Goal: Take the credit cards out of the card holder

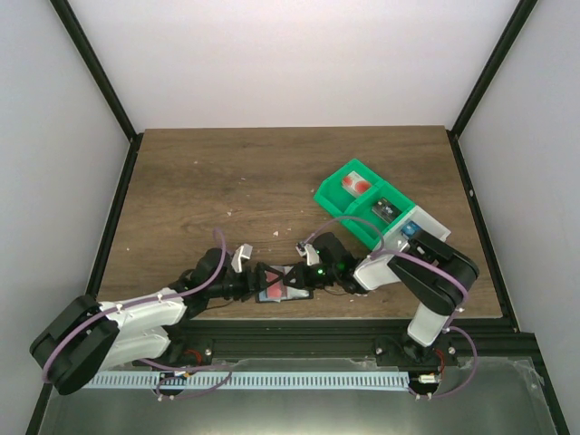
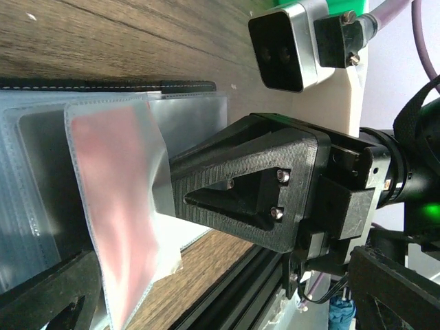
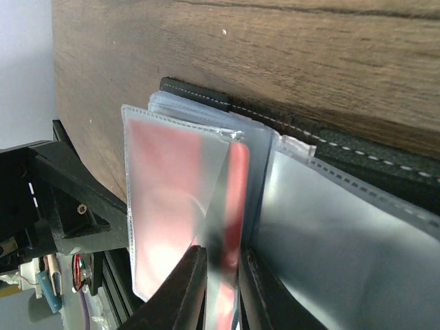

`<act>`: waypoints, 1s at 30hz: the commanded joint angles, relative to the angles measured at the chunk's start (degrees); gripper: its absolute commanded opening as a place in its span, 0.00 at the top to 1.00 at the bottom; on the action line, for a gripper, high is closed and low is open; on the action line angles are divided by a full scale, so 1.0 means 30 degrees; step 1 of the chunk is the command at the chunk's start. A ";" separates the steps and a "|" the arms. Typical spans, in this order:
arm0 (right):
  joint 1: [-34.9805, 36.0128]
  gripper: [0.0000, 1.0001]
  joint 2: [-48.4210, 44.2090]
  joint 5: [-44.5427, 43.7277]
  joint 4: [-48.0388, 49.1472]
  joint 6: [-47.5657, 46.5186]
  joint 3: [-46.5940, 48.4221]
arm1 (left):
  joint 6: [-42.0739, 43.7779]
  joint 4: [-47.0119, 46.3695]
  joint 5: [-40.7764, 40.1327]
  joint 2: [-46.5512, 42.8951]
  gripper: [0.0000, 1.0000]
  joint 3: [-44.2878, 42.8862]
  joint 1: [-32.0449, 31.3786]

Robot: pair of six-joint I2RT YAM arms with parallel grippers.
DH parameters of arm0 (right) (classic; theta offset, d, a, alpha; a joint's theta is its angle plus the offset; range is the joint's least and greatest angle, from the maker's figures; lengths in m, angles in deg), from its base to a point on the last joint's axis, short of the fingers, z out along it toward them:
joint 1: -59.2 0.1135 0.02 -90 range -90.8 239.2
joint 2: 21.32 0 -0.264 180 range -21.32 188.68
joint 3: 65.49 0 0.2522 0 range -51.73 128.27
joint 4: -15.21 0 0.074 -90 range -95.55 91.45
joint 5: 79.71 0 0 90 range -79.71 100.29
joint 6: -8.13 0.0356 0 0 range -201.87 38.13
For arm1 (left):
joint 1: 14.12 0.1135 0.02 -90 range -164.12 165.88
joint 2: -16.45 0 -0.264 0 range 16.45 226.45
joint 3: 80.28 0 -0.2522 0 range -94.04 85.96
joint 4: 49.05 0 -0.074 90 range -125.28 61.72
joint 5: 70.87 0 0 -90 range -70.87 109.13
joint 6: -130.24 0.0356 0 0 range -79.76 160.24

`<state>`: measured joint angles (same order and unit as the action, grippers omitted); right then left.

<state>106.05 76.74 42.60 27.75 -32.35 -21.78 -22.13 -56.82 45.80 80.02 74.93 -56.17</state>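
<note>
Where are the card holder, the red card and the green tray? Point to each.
card holder (image 3: 371, 161): right wrist view, its black stitched edge.
red card (image 3: 161, 185): right wrist view, middle of its red face.
green tray (image 1: 340, 210): top view, its near wall.

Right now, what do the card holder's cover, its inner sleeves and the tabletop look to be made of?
The card holder cover looks like black leather or imitation, matte, with pale stitching along its edge. The inner sleeves look like clear, slightly frosted soft plastic with seamed edges; a red credit card shows through one. The tabletop shows brown wood grain, matte, possibly laminate.
</note>
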 commanded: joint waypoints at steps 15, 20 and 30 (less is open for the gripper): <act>0.0379 0.82 -0.1820 -0.1398 -0.2609 0.0009 -0.1336 | -0.0478 -0.2671 0.0851 0.0798 0.00 -0.0482 -0.0235; 0.0380 0.84 -0.2855 -0.2493 -0.4043 -0.0100 -0.1166 | -0.0385 -0.2463 0.0600 0.0568 0.00 -0.0329 -0.0275; 0.0379 0.79 -0.4893 -0.3989 -0.5741 -0.0207 -0.1227 | -0.0712 -0.3392 0.0874 0.1150 0.00 -0.0552 -0.0395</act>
<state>106.77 64.50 34.38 14.49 -32.27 -24.90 -24.10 -64.43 47.81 82.69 74.30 -56.91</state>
